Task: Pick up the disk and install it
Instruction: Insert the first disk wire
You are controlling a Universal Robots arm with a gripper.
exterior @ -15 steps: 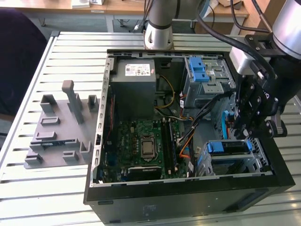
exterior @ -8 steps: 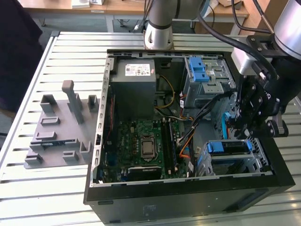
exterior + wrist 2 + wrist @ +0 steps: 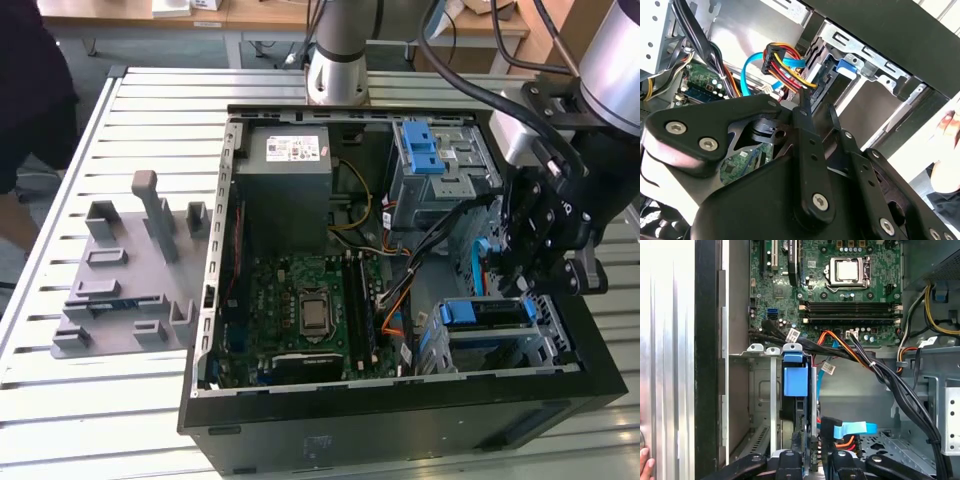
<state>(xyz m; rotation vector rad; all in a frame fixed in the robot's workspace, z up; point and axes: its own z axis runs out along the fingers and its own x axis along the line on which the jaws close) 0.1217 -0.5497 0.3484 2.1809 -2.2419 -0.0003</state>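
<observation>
The tool (image 3: 810, 460) stands narrow at the end of the disk (image 3: 799, 425), which sits in its cage (image 3: 545, 335).

One open computer case (image 3: 300, 440) sits on one slatted bench (image 3: 60, 420), holding one motherboard (image 3: 300, 315), one grey power supply (image 3: 290, 190) and two blue-latched drive cages (image 3: 440, 165). One grey fixture tray (image 3: 120, 280) lies beside it. One gripper (image 3: 535, 250) hovers above.

A: Slatted metal table (image 3: 130, 100) fills the exterior view, bright under even light.
B: Wooden desks (image 3: 260, 15) line the back, floor glimpsed beneath.
A: And a person (image 3: 30, 90) in dark clothing stands at that view's left edge.
</observation>
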